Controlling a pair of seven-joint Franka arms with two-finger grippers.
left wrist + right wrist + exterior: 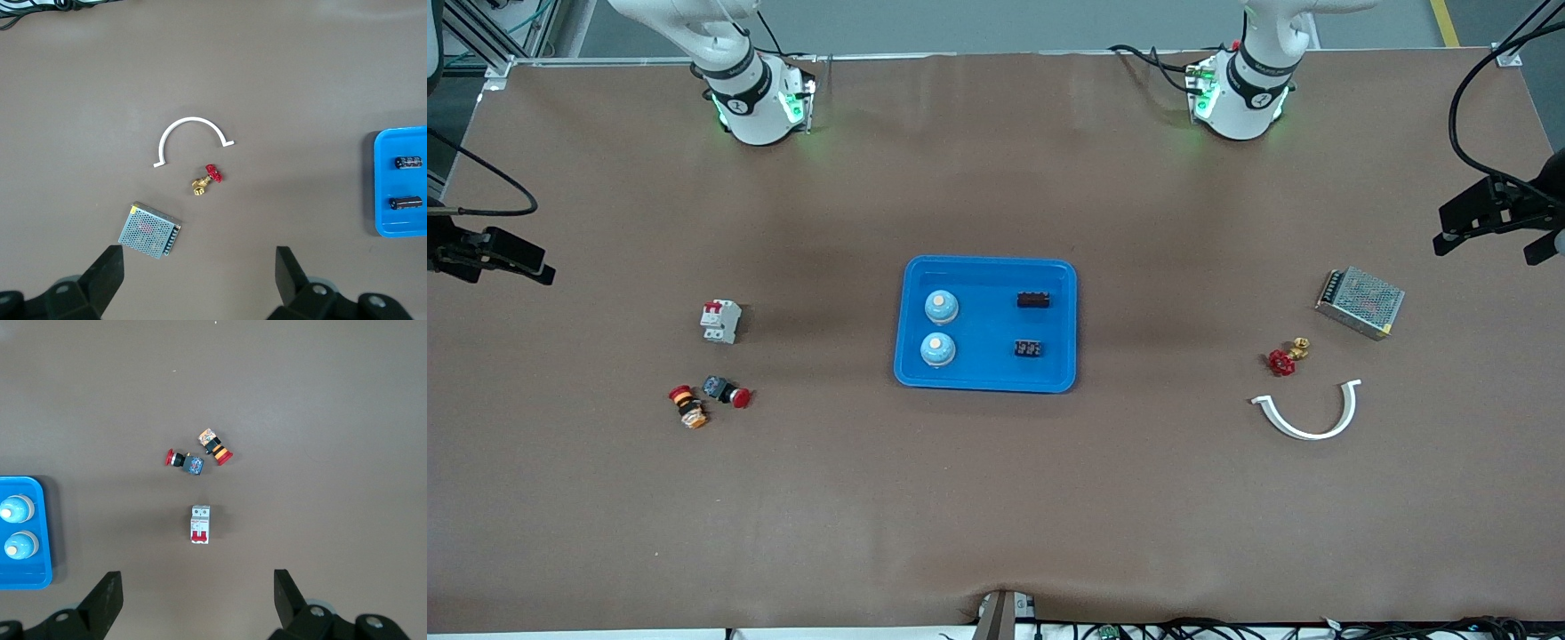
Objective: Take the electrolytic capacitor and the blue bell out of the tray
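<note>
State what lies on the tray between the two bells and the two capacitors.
Nothing: the front view shows bare blue tray floor between the bells and the capacitors.

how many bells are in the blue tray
2. Both sit in the blue tray, on its side toward the right arm's end of the table. One bell is farther from the front camera, the other bell nearer, right beside it. None appears hidden.
</note>
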